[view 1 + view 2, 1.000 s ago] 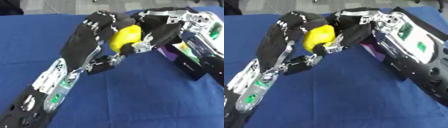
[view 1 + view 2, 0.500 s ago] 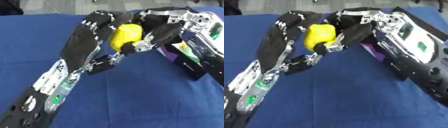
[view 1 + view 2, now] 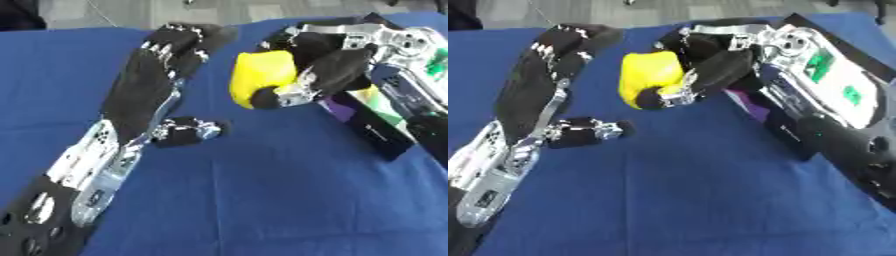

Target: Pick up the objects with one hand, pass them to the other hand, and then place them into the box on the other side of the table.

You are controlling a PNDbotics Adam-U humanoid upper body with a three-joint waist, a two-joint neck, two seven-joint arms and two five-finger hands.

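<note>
My right hand is curled around the rounded yellow object, holding it above the blue tablecloth. At nine o'clock, just apart, my left hand is open. At four o'clock sits the dark box.

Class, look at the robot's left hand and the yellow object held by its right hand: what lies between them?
Only bare blue tablecloth. In the left eye view a gap separates the left hand from the yellow object, which the right hand holds.
</note>
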